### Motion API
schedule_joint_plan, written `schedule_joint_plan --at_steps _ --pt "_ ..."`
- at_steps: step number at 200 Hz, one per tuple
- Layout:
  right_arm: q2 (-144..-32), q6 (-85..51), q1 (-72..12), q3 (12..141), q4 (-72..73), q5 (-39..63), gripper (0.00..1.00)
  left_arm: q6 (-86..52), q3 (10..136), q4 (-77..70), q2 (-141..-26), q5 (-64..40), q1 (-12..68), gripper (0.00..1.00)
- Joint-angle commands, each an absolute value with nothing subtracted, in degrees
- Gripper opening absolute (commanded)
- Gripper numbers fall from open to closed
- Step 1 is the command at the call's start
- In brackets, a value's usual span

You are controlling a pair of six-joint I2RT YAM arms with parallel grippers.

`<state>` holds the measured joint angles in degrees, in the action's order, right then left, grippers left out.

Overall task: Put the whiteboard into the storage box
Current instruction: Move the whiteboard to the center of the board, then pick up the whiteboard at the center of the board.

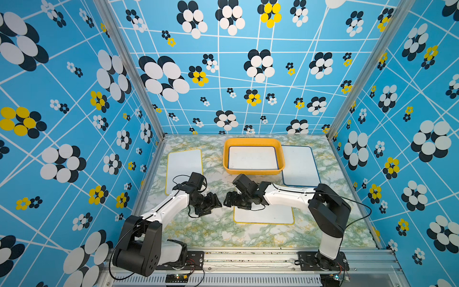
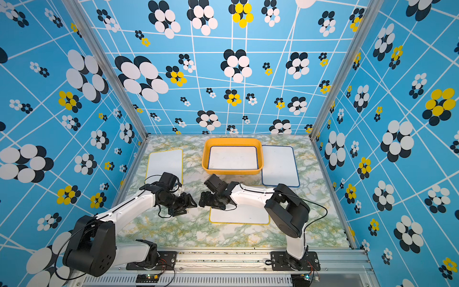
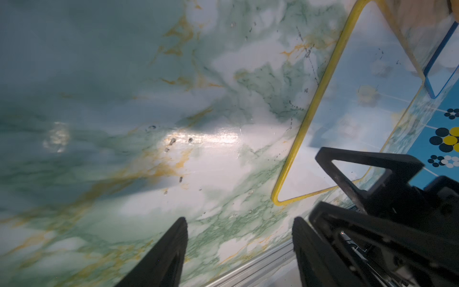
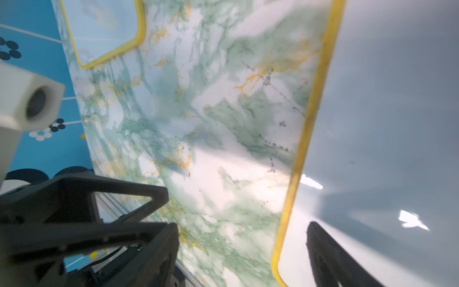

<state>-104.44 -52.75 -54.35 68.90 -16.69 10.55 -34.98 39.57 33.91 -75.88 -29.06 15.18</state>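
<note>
Currently, reading a top view from left to right, you first meet the left whiteboard [image 1: 184, 166]. It is yellow-framed and flat on the surface [image 1: 213, 236], with its long axis running away from the robot.

Next is the left tool [image 1: 216, 206], jaws apart and empty. In the left wrist view its fingers [image 3: 171, 251] hang over bare surface with nothing between them.

Facing it, almost tip to tip, is the right tool [image 1: 227, 201], jaws also apart and gripping nothing.

Work from this relation: the near whiteboard [image 1: 264, 215], yellow-framed, lies flat under and to the right of the right tool. Its long axis runs left to right, and the tool sits over its left short edge.

- In the right wrist view, that yellow edge passes between the right tool's fingers [image 4: 325, 253].
- One finger is over the board and the other over the surface.
- The right arm is therefore the nearer. The left tool stands just off the same edge.

Beyond, at the far middle, sits the storage box [image 1: 253, 171].

- It holds the stored whiteboard [image 1: 252, 157], blue-framed and flat on its floor.
- The box's long axis lies parallel to the near whiteboard. You should therefore need little or no turning, only a lift and a carry away from the robot.

Furthest right lies the right whiteboard [image 1: 301, 166], blue-framed and close beside the box. You cannot tell whether the two touch.
</note>
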Motion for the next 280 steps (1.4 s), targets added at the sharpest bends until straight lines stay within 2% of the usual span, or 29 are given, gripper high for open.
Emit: schedule_joint_plan --at_steps 1,45,78,152,172,196,215,253,280 --pt "-94.9 -47.7 -51.1 68.4 -28.3 2.0 0.85 -34.9 40.3 32.8 -77.4 -28.2 18.0 0.69" --pt "-78.5 -42.8 -37.4 57.1 -38.5 -3.8 0.86 -37.6 43.8 32.0 -82.0 -24.9 24.0 0.69" --pt "-70.2 -38.4 -28.1 46.9 -38.6 -0.3 0.88 -39.5 47.1 31.5 -86.2 -24.1 27.3 0.69" --pt "-73.4 -33.8 -21.1 40.0 -35.0 2.6 0.89 -39.6 56.9 38.6 -94.6 -18.5 32.7 0.73" --pt "-74.8 -32.3 -19.6 39.7 -34.7 2.7 0.90 -39.2 60.8 42.7 -98.0 -14.8 34.4 0.77" --pt "-76.5 -31.8 -17.1 37.5 -31.5 7.8 0.90 -39.0 64.9 45.5 -102.1 -12.8 36.7 0.81" --pt "-78.2 -31.9 -16.7 35.9 -28.9 11.6 0.90 -39.6 67.5 47.2 -105.0 -11.6 38.5 0.89" --pt "-79.0 -31.8 -16.7 33.2 -25.7 15.1 0.90 -40.7 70.2 47.2 -109.5 -13.5 41.7 0.91" --pt "-79.0 -32.1 -16.8 31.2 -23.3 18.3 0.90 -42.1 68.5 41.9 -110.2 -19.7 42.3 0.92"
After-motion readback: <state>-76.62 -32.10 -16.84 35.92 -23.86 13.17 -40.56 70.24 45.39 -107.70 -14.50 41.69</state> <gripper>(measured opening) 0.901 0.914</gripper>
